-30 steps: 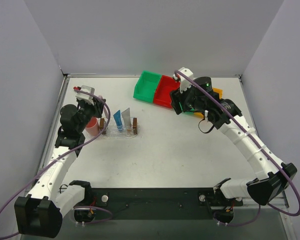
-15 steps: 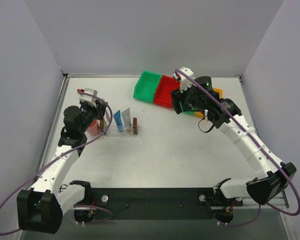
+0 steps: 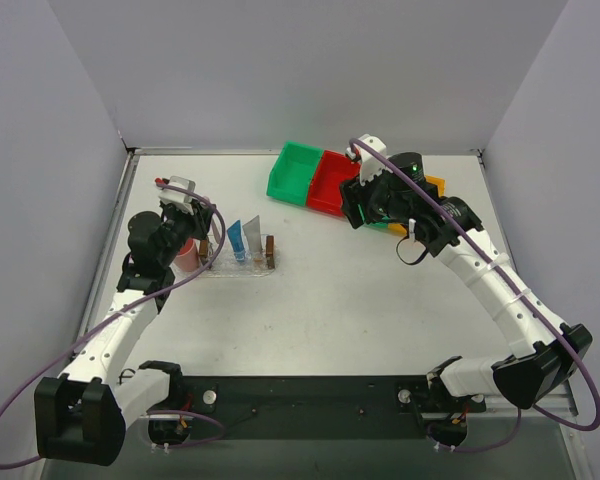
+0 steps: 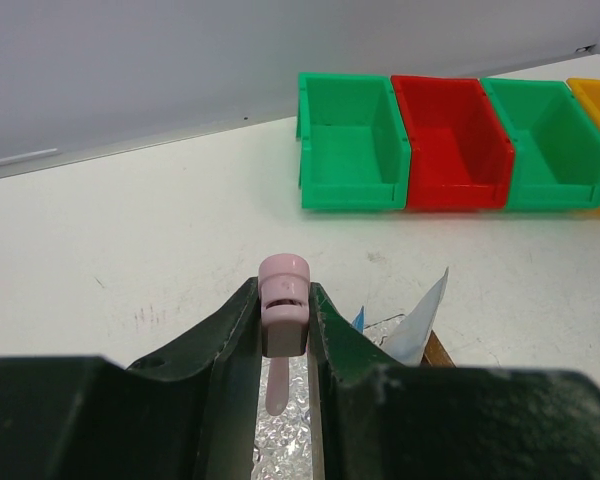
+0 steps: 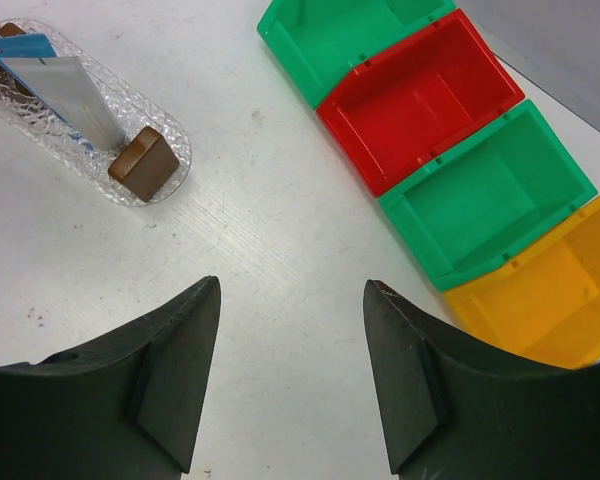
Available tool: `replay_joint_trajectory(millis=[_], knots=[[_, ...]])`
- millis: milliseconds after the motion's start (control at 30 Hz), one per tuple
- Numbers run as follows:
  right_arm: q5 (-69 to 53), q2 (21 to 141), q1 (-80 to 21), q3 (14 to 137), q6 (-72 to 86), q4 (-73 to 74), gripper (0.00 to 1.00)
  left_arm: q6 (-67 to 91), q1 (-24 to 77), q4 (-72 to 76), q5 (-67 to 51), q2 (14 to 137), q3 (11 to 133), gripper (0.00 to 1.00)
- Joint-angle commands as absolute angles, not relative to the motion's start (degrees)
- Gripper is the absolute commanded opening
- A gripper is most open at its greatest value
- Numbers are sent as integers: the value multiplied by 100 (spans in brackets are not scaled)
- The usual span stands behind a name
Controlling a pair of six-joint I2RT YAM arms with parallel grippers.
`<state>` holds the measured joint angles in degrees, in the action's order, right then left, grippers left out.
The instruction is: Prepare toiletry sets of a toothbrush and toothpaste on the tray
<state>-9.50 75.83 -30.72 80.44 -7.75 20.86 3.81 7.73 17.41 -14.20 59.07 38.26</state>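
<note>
Under my left gripper (image 4: pixel 283 288) sits the small clear bubble-textured plastic tray (image 4: pixel 283 440). My fingers there are pinched on the thin pale pink toothbrush (image 4: pixel 282 320), its pink head poking above the tips and its stick pointing down at the tray; whether it touches, I cannot tell. Just right of that, the bright blue toothpaste tube (image 3: pixel 236 240) and the pale grey-white toothpaste tube (image 4: pixel 425 318) lean in the tray beside its dark brown end block (image 5: pixel 142 163). Further right, my right gripper (image 5: pixel 292 287) hangs about half open, holding nothing, above the white table (image 5: pixel 280 210), with the green plastic bin (image 5: pixel 350 35) and red plastic bin (image 5: pixel 420 95) just beyond.
</note>
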Motion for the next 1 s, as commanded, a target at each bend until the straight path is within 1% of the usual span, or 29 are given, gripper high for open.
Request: replay_joint_trajectory(millis=[0, 967], knots=[[-1055, 7638, -3023, 8086, -730, 2013, 54, 352, 730, 2118, -1521, 5941, 3876, 0], [-1107, 7699, -2927, 8042, -765, 2039, 54, 220, 738, 2311, -1652, 6073, 3709, 0]])
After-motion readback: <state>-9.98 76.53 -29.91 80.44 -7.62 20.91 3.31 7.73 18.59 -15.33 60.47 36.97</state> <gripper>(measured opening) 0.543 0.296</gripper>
